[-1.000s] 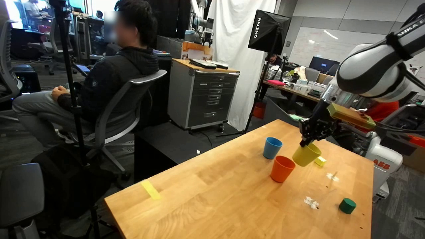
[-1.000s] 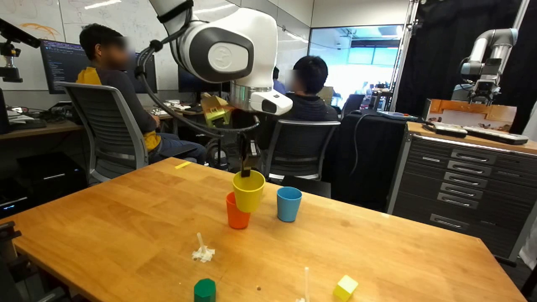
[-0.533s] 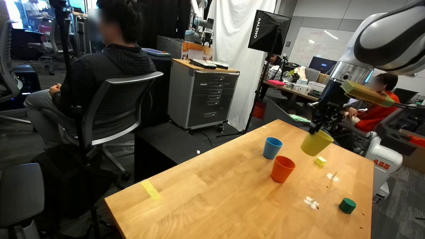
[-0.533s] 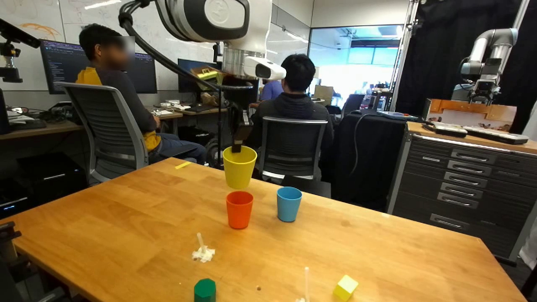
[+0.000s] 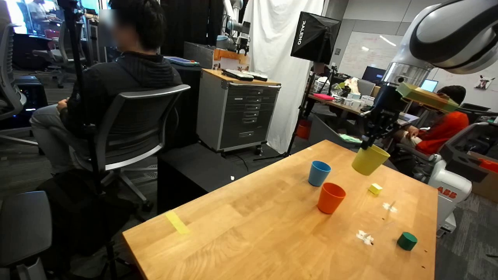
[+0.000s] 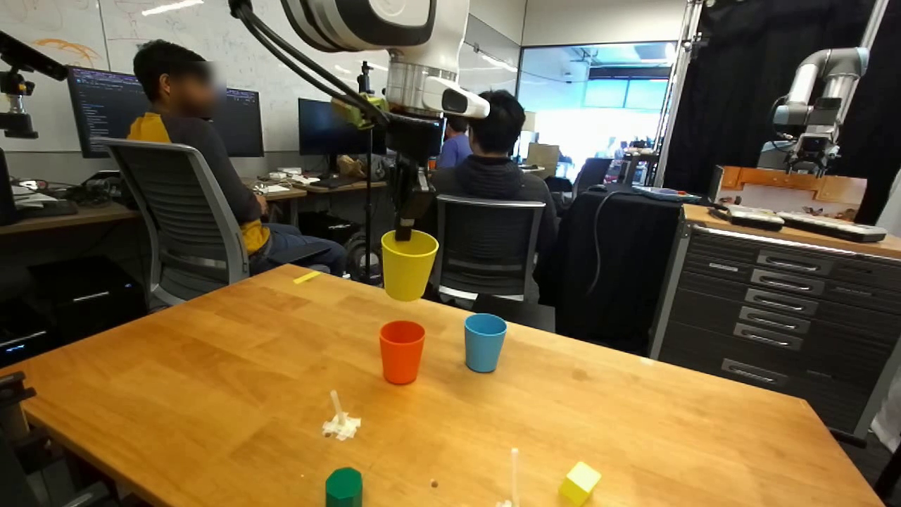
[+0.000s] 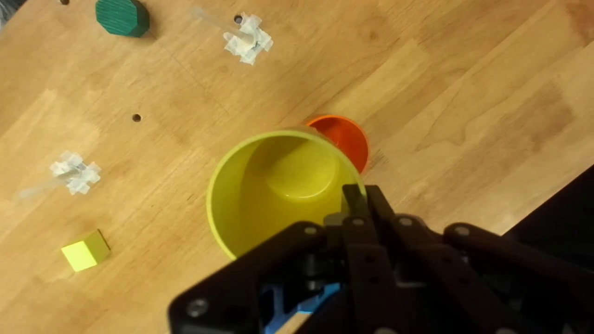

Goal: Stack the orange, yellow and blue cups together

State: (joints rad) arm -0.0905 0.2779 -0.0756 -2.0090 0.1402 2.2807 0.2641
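Clamping the thin rim of the tapered yellow cup (image 6: 408, 273), the black, jointed gripper (image 7: 365, 191) sets one finger inside the plastic wall and one outside. The yellow cup hangs slightly tilted above the wooden table (image 6: 246, 401), mouth upward, its smooth inside catching a gleam. On the table's streaked grain stand the orange cup (image 6: 402, 358) and the blue cup (image 6: 484, 346), both upright and open-mouthed, near each other but apart. A faceted green block (image 7: 121, 17), a sharp-cornered yellow cube (image 7: 86, 251) and thin pale rods (image 6: 336, 403) rising from crumpled white tape (image 7: 250, 41) share the table. The blue cup stands near a table edge; open surface stretches from the orange cup toward a flat yellow strip (image 5: 177, 222) by a corner.
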